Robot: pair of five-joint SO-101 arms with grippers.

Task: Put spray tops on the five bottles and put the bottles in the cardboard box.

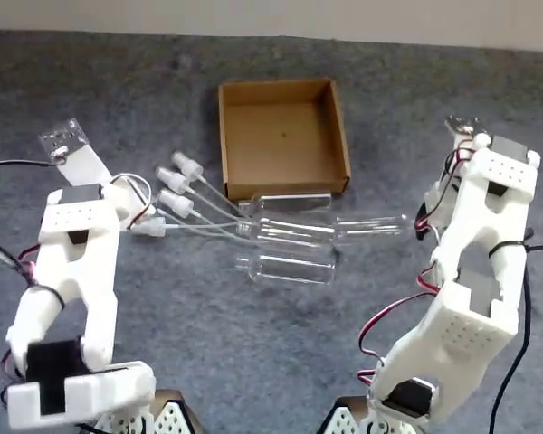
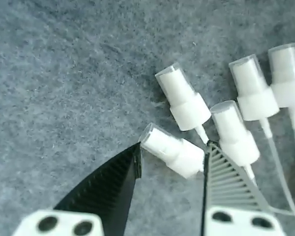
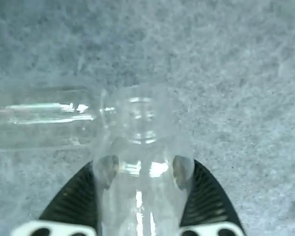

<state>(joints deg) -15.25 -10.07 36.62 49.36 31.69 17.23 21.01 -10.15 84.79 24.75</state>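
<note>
Jaws of the left gripper stand partly open, their tips at either end of a spray top lying on the grey table beside four other tops. The right gripper clamps a clear bottle, near other bottles lying just beside the cardboard box.

Grey carpeted table: an open cardboard box sits on it. White spray tops cluster off the box's near left corner. Clear bottles lie on their sides along its near wall.
</note>
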